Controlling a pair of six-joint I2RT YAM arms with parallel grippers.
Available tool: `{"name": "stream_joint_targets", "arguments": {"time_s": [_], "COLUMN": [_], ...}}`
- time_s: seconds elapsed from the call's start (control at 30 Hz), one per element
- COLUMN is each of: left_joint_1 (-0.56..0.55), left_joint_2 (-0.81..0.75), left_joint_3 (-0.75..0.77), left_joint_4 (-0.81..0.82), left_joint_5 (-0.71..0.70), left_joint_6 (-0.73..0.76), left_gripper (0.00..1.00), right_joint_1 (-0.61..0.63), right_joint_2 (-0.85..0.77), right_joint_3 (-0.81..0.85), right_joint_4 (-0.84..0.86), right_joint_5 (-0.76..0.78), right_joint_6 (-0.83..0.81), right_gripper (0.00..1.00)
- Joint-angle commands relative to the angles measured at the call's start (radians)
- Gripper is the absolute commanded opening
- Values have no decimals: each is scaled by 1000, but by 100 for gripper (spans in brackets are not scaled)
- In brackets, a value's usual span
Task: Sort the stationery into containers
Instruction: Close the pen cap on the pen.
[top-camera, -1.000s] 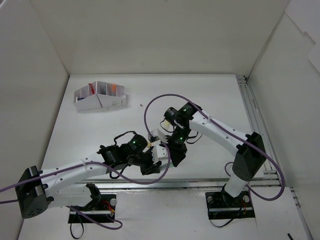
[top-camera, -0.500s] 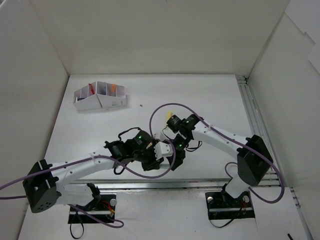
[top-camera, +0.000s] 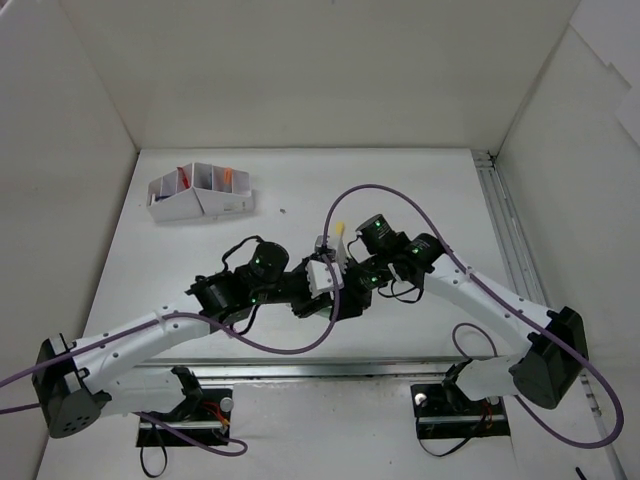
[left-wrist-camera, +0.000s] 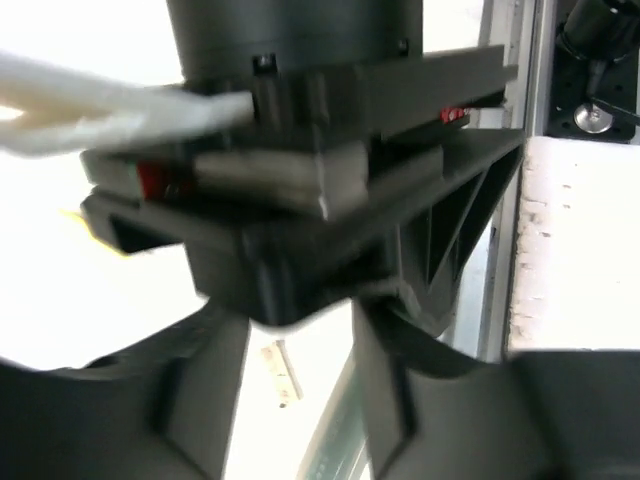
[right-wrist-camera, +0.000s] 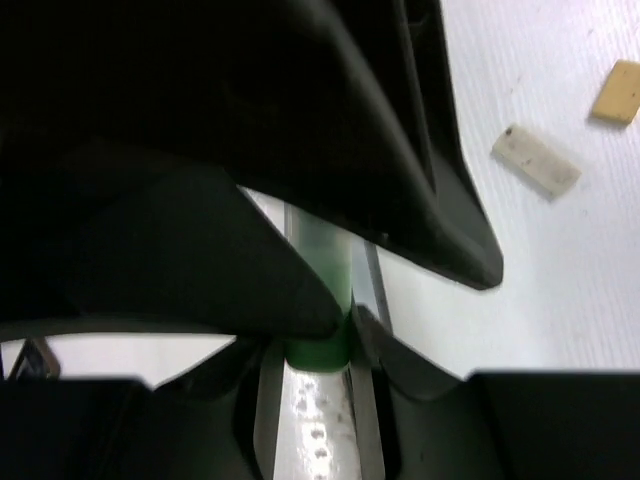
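Note:
My right gripper (right-wrist-camera: 318, 352) is shut on a stubby green marker (right-wrist-camera: 320, 300), which stands between its fingers. My left gripper (left-wrist-camera: 290, 420) is open and empty, its fingers apart over a small tan eraser (left-wrist-camera: 282, 372) on the table. In the top view both grippers meet mid-table, the left gripper (top-camera: 330, 300) pressed close against the right gripper (top-camera: 352, 292). The marker is hidden there. A whitish eraser (right-wrist-camera: 536, 160) and a tan eraser (right-wrist-camera: 616, 92) lie beside the right gripper. A yellow item (top-camera: 340, 228) lies just behind the wrists. The white organizer box (top-camera: 215, 203) stands far left.
The box holds a red item (top-camera: 183, 176) and an orange item (top-camera: 228, 176) in its compartments. A metal rail (top-camera: 505, 240) runs along the table's right side and near edge. White walls enclose the table. Purple cables loop over both arms.
Both grippers have stayed close together and shifted slightly away from the near edge. The right arm's elbow has swung out to the right; the left arm has reached further in.

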Motion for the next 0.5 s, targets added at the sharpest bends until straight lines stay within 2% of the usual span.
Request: {"name": "stream_joint_targets", "arguments": {"time_s": [0.0, 0.03, 0.07, 0.1, 0.37, 0.47], "left_joint_1": [-46, -46, -46, -46, -46, -46], "left_joint_2": [-96, -115, -130, -158, -182, -137], "left_joint_3": [76, 61, 58, 53, 87, 117], "left_joint_4": [263, 257, 243, 231, 76, 21], "left_joint_5": [107, 96, 82, 69, -76, -105], "left_joint_6": [1, 5, 14, 27, 109, 183], "left_gripper": [50, 64, 87, 99, 100, 100], "right_joint_1": [15, 3, -17, -22, -82, -100], "right_joint_2": [-42, -50, -55, -62, -56, -26], "right_joint_3": [-21, -25, -30, -33, 17, 79], "right_joint_4": [215, 211, 203, 185, -18, -119], "right_joint_5": [22, 32, 36, 52, 123, 45], "right_joint_6": [60, 77, 94, 112, 225, 314], "right_gripper": [0, 0, 0, 0, 0, 0]}}
